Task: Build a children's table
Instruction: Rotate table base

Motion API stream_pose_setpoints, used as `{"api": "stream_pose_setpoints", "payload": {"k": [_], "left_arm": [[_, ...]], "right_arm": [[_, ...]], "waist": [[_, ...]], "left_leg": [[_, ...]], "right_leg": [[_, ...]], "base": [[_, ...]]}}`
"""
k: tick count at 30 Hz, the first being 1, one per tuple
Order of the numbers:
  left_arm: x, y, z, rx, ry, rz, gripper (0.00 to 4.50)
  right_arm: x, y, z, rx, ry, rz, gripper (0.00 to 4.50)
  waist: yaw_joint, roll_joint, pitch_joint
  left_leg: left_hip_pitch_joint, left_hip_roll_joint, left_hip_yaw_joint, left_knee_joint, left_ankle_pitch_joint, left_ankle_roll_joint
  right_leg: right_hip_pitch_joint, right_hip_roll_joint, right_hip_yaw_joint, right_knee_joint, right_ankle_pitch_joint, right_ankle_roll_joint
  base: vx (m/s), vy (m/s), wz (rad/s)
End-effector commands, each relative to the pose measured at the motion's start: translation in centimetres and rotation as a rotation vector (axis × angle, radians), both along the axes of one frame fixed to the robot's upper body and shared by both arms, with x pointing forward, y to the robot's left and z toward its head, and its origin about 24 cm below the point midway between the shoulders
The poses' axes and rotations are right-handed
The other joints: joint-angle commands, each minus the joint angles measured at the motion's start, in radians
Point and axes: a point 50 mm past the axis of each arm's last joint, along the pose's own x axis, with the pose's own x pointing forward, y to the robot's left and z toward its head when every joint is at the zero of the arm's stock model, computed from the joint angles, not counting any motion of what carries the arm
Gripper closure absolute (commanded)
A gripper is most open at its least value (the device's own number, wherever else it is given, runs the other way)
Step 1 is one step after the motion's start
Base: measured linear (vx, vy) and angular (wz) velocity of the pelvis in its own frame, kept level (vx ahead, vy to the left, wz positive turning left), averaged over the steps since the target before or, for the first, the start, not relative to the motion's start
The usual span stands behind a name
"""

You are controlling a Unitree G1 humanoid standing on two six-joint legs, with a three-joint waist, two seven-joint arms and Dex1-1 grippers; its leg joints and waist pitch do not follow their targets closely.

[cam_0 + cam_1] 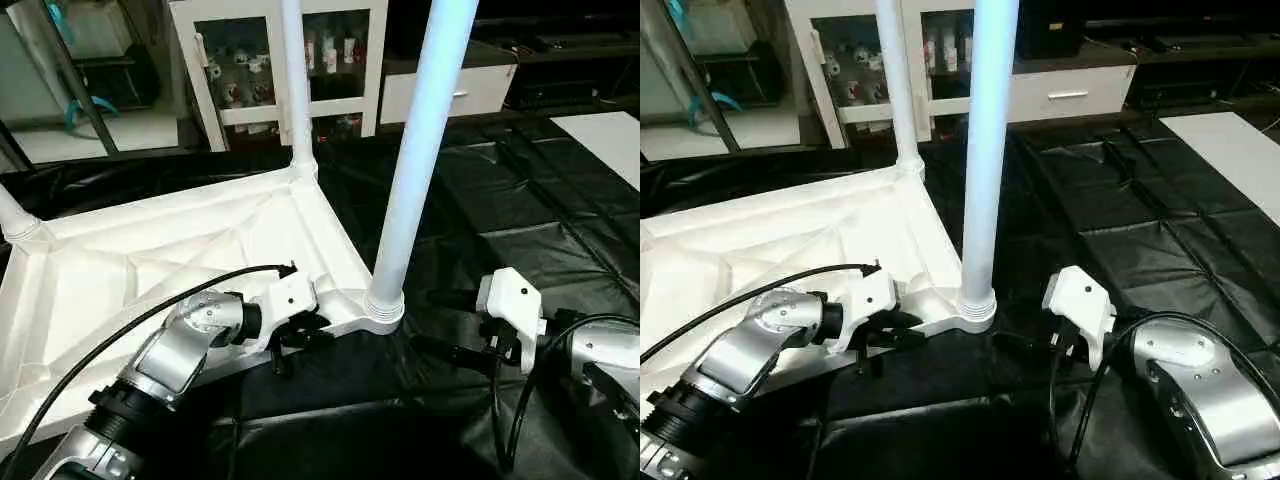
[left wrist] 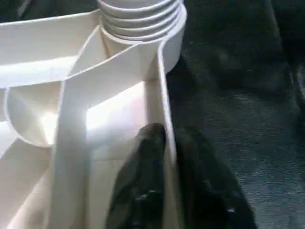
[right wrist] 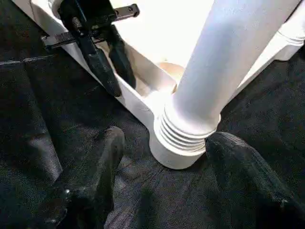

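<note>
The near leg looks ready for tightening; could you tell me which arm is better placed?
Probably the right: its gripper is open beside the near leg, while the left gripper pinches the tabletop rim.

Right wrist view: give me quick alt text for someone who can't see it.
The right gripper sits open on the black mat, its two fingers either side of the ribbed base of a white leg standing in the tabletop's corner socket, not touching it. Beyond, the left gripper pinches the tabletop's side wall.
</note>
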Motion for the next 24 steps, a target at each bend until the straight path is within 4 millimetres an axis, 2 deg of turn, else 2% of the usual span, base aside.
{"api": "stream_pose_setpoints", "payload": {"k": [1,2,3,6,9,11,12,13,15,19,21,23,24], "left_arm": [[-0.3,0.6,-1.4,0.057,0.061,0.027,3.99],[-0.4,0.6,-1.5,0.063,0.07,0.015,3.99],[-0.4,0.6,-1.5,0.063,0.07,0.015,4.27],[-0.8,0.3,-1.7,0.063,0.097,-0.015,4.43],[-1.1,0.0,-1.9,0.064,0.111,-0.055,4.43],[-1.6,-0.6,-1.9,0.034,0.109,-0.125,4.43],[-1.7,-0.8,-1.8,0.02,0.109,-0.139,4.43],[-1.9,-1.1,-1.5,-0.006,0.112,-0.168,4.43],[-2.1,-1.4,-1.1,-0.03,0.12,-0.208,4.43],[-1.7,-1.6,-0.9,0.011,0.091,-0.268,4.48],[-1.5,-1.5,-0.9,0.02,0.086,-0.273,4.48],[-1.2,-1.6,-0.7,0.027,0.076,-0.288,4.5],[-1.1,-1.6,-0.7,0.027,0.074,-0.289,4.5]], "right_arm": [[0.3,0.2,0.3,0.013,-0.009,0.01,1.38],[0.3,0.2,0.4,0.012,-0.009,0.011,1.38],[0.3,0.2,0.4,0.012,-0.009,0.011,1.38],[0.4,0.0,0.4,0.01,-0.012,0.01,1.38],[0.6,-0.1,0.5,0.015,-0.014,0.006,1.38],[0.9,-0.4,0.2,0.037,-0.002,-0.015,1.38],[0.9,-0.5,0.1,0.042,0.003,-0.019,1.38],[0.9,-0.7,-0.1,0.048,0.017,-0.021,1.38],[0.8,-0.9,-0.4,0.05,0.04,-0.01,1.38],[0.2,-0.7,-0.9,0.075,0.117,0.059,1.21],[0.1,-0.6,-1.0,0.071,0.124,0.069,1.21],[0.0,-0.5,-1.3,0.051,0.133,0.092,0.88],[0.0,-0.4,-1.3,0.047,0.13,0.096,0.84]], "waist": [[0.003,-0.019,-0.043],[0.003,-0.019,-0.043],[0.002,-0.019,-0.042],[0.002,-0.019,-0.042],[0.005,-0.019,-0.042],[0.006,-0.017,-0.041],[0.008,-0.017,-0.043],[0.012,-0.021,-0.045],[0.016,-0.018,-0.047],[0.027,-0.018,-0.052],[0.03,-0.017,-0.052],[0.037,-0.007,-0.051],[0.041,-0.008,-0.05]], "left_leg": [[0.015,0.093,-0.049,-0.086,-0.271,0.039],[0.015,0.093,-0.049,-0.087,-0.276,0.037],[0.014,0.092,-0.05,-0.087,-0.28,0.033],[0.014,0.092,-0.05,-0.088,-0.28,0.031],[0.019,0.093,-0.049,-0.088,-0.288,0.029],[0.018,0.092,-0.049,-0.089,-0.298,0.026],[0.019,0.094,-0.049,-0.09,-0.3,0.022],[0.02,0.095,-0.048,-0.09,-0.291,0.023],[0.018,0.096,-0.047,-0.089,-0.266,0.03],[0.012,0.095,-0.044,-0.082,-0.197,0.07],[0.013,0.096,-0.044,-0.081,-0.191,0.077],[0.017,0.096,-0.043,-0.083,-0.213,0.065],[0.018,0.098,-0.043,-0.085,-0.226,0.052]], "right_leg": [[0.023,-0.07,0.044,-0.086,-0.232,-0.211],[0.023,-0.071,0.044,-0.087,-0.241,-0.208],[0.023,-0.072,0.044,-0.088,-0.256,-0.203],[0.021,-0.072,0.045,-0.09,-0.268,-0.196],[0.015,-0.071,0.046,-0.093,-0.281,-0.193],[0.015,-0.071,0.045,-0.095,-0.292,-0.193],[0.015,-0.071,0.046,-0.094,-0.288,-0.191],[0.014,-0.07,0.046,-0.092,-0.264,-0.195],[0.017,-0.072,0.047,-0.086,-0.222,-0.205],[0.023,-0.072,0.044,-0.074,-0.107,-0.225],[0.023,-0.073,0.044,-0.074,-0.105,-0.227],[0.021,-0.071,0.044,-0.079,-0.134,-0.223],[0.02,-0.072,0.045,-0.08,-0.148,-0.223]], "base": [[0.0,0.0,0.0],[0.0,0.0,0.0],[0.0,0.0,0.0],[0.0,0.0,0.0],[0.0,0.0,0.0],[0.0,0.0,0.0],[0.0,0.0,0.0],[0.0,0.0,0.0],[0.0,0.0,0.0],[0.0,0.0,0.0],[0.0,0.0,0.0],[0.0,0.0,0.0],[0.0,0.0,0.0]]}}
